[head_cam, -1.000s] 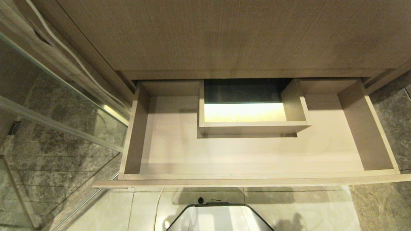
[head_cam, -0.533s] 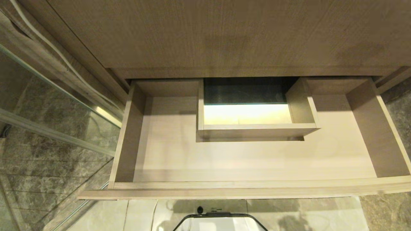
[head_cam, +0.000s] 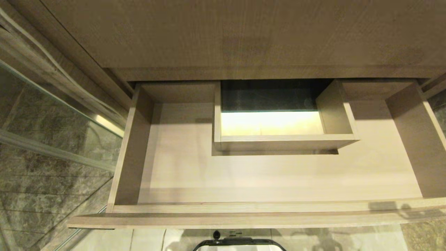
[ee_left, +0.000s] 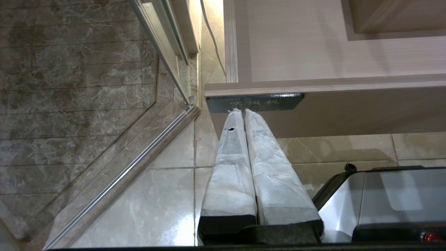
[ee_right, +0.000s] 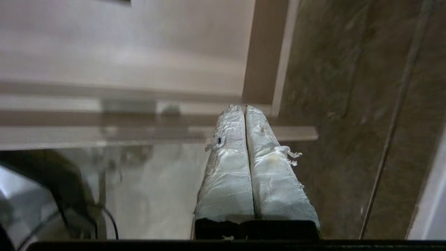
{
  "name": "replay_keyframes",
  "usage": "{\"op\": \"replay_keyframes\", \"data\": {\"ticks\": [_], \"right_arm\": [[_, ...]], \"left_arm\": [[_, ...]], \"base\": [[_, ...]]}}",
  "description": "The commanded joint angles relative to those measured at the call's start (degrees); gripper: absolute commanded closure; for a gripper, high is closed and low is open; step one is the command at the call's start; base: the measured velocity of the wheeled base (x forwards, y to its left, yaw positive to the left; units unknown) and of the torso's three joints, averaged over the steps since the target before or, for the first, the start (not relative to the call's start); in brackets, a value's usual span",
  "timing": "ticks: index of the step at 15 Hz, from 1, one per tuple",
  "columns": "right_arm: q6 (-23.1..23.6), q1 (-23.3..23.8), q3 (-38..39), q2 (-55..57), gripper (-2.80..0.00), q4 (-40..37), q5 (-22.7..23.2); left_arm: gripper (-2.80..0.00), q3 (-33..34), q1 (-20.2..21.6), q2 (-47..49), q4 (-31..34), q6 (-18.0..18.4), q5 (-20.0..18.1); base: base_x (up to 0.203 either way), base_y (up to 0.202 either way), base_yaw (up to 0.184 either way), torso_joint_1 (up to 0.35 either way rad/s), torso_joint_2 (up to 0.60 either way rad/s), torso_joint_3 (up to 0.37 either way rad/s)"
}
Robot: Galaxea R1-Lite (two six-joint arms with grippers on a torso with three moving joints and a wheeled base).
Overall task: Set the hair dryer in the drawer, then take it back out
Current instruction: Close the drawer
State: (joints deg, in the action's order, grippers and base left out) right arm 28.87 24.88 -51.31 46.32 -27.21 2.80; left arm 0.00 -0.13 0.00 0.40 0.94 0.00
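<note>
Drawer (head_cam: pixel 264 174): standing pulled out wide under a wood-grain cabinet front (head_cam: pixel 244 31); pale bare floor showing inside, w/ a box-shaped cutout (head_cam: pixel 278 139) at the back centre
Label plate (ee_left: pixel 254 103): small dark rectangle sitting on the drawer front near its left corner, seen in the left wrist view
Hair dryer: not showing in any view; nothing lying in the visible part of the drawer, so its place vs either claw can't be told
Left gripper (ee_left: pixel 243 111): hanging low in front of the drawer's left corner, white-wrapped fingers (ee_left: pixel 230 167) pressing together, gripping nothing, tips just below the label plate
Right gripper (ee_right: pixel 243 106): hovering by the drawer's right front corner, outside it, fingers (ee_right: pixel 271 181) lying together & empty; view is blurry
Robot base (head_cam: pixel 240 242): dark-rimmed top edge peeking in below the drawer front
Surroundings: glass panel w/ metal rail (ee_left: pixel 122 174) to the robot's left, grey marble tile (head_cam: pixel 45 122) beyond it, pale glossy floor tile (ee_left: pixel 153 202) under the drawer
</note>
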Motion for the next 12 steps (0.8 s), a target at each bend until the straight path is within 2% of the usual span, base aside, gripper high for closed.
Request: {"op": "replay_keyframes", "data": {"ticks": [1, 3, 6, 8, 12], "right_arm": [[3.16, 2.12, -0.65, 11.24, 0.00, -4.64, -2.02], [6.85, 4.48, -1.13, 18.18, 0.00, -9.26, -6.20], [8.90, 6.25, -2.85, 26.17, 0.00, -15.16, -13.09], [10.65, 6.40, -3.61, 28.58, 0.00, -20.25, -15.49], [12.09, 5.81, -3.63, 32.34, 0.00, -23.17, -17.36]], "left_arm": [[0.00, 0.09, 0.05, 0.00, -0.05, 0.03, 0.00], [0.00, 0.09, 0.00, 0.00, -0.05, 0.03, 0.00], [0.00, 0.09, 0.05, 0.00, -0.05, 0.03, 0.00], [0.00, 0.09, 0.05, 0.00, -0.05, 0.03, 0.00], [0.00, 0.09, 0.00, 0.00, -0.05, 0.03, 0.00]], "base": [[0.000, 0.000, 0.000, 0.039, 0.05, 0.037], [0.000, 0.000, 0.000, 0.016, 0.05, 0.044], [0.000, 0.000, 0.000, 0.020, 0.03, 0.037], [0.000, 0.000, 0.000, 0.013, 0.01, 0.039], [0.000, 0.000, 0.000, 0.000, 0.00, 0.000]]}}
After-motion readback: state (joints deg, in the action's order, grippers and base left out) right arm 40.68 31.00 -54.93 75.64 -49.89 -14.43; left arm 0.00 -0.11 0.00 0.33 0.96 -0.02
